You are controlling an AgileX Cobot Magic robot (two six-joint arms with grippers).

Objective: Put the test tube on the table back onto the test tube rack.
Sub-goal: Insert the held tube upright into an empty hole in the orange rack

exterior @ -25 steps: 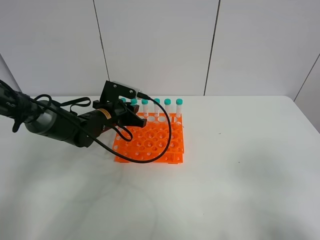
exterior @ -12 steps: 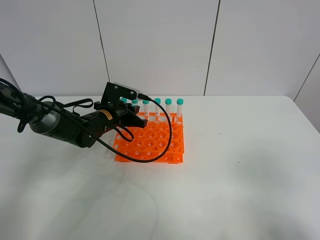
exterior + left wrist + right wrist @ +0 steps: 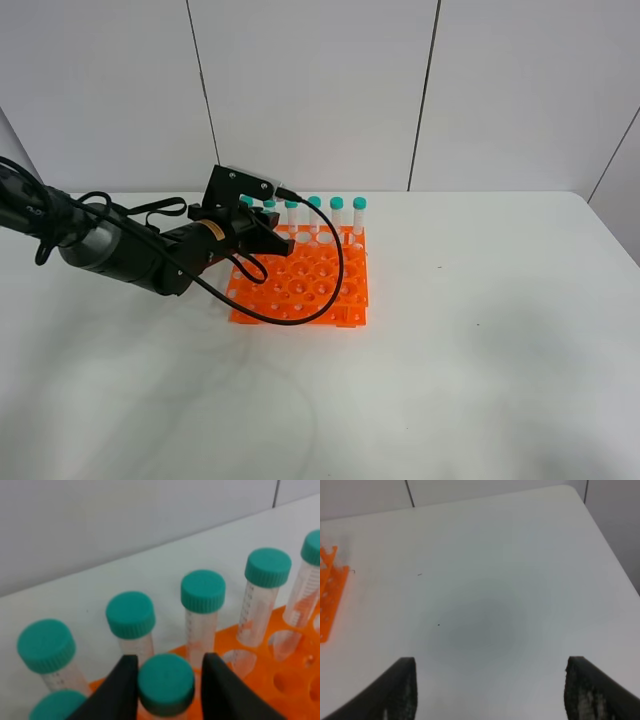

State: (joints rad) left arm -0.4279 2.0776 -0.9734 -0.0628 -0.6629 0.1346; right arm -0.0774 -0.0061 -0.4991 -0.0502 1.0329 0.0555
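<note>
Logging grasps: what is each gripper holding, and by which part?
Left gripper has the test tube between its fingers at the teal cap. Right gripper holds nothing.

Neighbouring capped tubes (image 3: 202,591) beside pincer (image 3: 167,682)

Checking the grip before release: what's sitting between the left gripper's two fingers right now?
The left wrist view shows a test tube, teal cap up, between the left gripper fingers, over the orange test tube rack.

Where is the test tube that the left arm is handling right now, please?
The test tube stands upright between the left gripper's jaws, over the back left part of the orange rack, just in front of the row of capped tubes.
</note>
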